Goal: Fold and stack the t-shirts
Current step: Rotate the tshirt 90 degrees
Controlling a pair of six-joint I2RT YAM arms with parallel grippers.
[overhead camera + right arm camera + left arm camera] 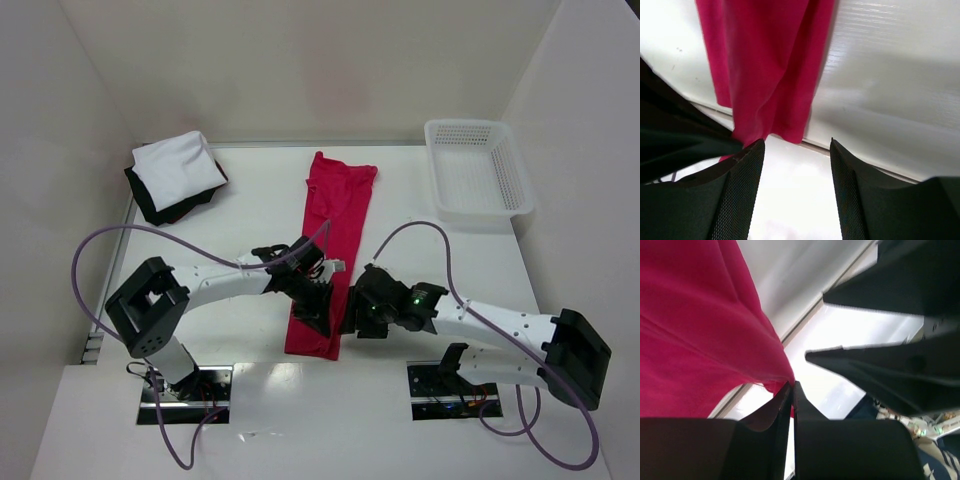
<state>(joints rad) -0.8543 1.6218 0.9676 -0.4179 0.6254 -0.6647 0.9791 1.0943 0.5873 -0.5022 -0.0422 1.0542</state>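
Observation:
The red t-shirt (334, 240) lies as a long narrow strip down the table's middle, its near end by both grippers. My left gripper (316, 318) is shut on the shirt's near edge; the left wrist view shows the red cloth (695, 325) pinched between the closed fingertips (791, 387). My right gripper (350, 318) sits just right of it, open and empty; its wrist view shows the shirt's hem (765, 75) ahead of the spread fingers (745, 165). The white t-shirt (177, 168) lies folded on the folded black t-shirt (160, 207) at the back left.
A white plastic mesh basket (477, 180) stands at the back right. White walls close in the table on three sides. The arm bases and purple cables sit at the near edge.

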